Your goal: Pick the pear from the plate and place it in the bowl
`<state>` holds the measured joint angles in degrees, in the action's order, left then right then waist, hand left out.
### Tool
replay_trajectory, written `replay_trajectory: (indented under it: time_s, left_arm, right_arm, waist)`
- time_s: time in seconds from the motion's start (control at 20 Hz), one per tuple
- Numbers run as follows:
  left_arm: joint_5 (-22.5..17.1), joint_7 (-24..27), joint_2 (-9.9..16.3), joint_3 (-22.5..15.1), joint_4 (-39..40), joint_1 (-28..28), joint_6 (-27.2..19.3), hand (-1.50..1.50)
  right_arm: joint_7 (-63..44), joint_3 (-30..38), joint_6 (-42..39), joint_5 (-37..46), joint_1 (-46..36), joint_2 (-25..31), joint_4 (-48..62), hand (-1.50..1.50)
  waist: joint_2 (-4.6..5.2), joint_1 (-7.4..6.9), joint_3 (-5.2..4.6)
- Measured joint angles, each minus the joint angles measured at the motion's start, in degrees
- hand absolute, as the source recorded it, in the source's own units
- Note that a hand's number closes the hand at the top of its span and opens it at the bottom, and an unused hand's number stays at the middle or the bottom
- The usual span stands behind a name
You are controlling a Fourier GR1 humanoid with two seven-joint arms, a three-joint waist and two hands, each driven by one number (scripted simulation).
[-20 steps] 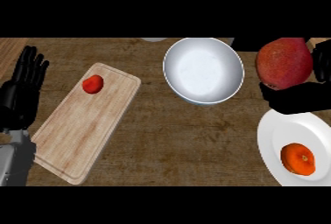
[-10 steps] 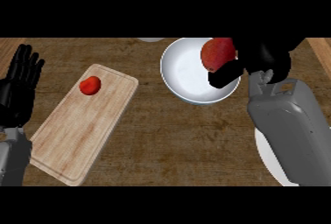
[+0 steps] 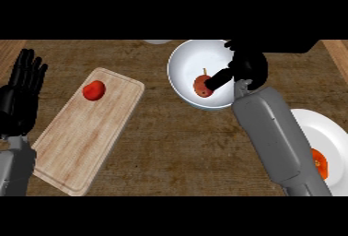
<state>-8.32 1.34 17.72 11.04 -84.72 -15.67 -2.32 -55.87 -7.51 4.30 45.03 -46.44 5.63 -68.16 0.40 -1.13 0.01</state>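
Observation:
The reddish pear point(image 3: 202, 85), stem up, lies inside the white bowl point(image 3: 187, 60) at the back middle of the counter. My right hand point(image 3: 249, 64) hovers over the bowl's right side with its fingers spread; its thumb point(image 3: 219, 79) points at the pear and reaches its right side. The fingers are not curled round the fruit. The white plate point(image 3: 304, 129) lies at the right edge, partly hidden by my right forearm. My left hand point(image 3: 20, 92) rests open at the left edge, fingers up.
An orange fruit point(image 3: 321, 164) sits on the plate, half covered by my forearm. A wooden cutting board point(image 3: 88, 133) lies at the left with a red tomato point(image 3: 94, 90) on its far end. A small white object point(image 3: 158, 41) shows at the back edge.
My right hand carried the pear from above the plate leftward over the bowl and let it go; the pear now lies in the bowl. The left hand has stayed still.

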Motion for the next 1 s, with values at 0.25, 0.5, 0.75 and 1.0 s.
replay_trajectory:
  time_s: [0.25, 0.5, 0.75, 1.0]
  left_arm:
    - [-0.07, -1.18, 0.07, 0.03, -1.19, -0.08, -0.13, 0.0]
    - [-0.66, -1.27, 1.0, 1.05, -0.65, 0.13, 0.75, 0.0]
    - [-0.46, -1.23, 0.94, 1.33, -0.94, 0.97, 0.71, 0.0]
    - [-0.32, -0.41, 0.35, 1.68, -1.01, 2.33, 0.57, 0.0]
  right_arm:
    - [8.37, 5.08, 11.91, -1.83, 0.38, -2.67, 5.13, -1.5]
    - [14.65, 7.76, 24.28, -0.15, 1.08, -3.15, 5.64, -1.5]
    - [15.37, 10.91, 30.2, 0.45, 3.93, -0.78, 0.78, -1.5]
    - [15.76, 13.61, 31.22, -2.35, 12.84, 1.76, -10.36, -1.5]
  waist:
    - [0.07, -0.14, 0.05]
    - [-0.08, 0.34, 0.03]
    - [-0.41, 1.13, 0.0]
    - [-0.67, 2.02, -0.01]
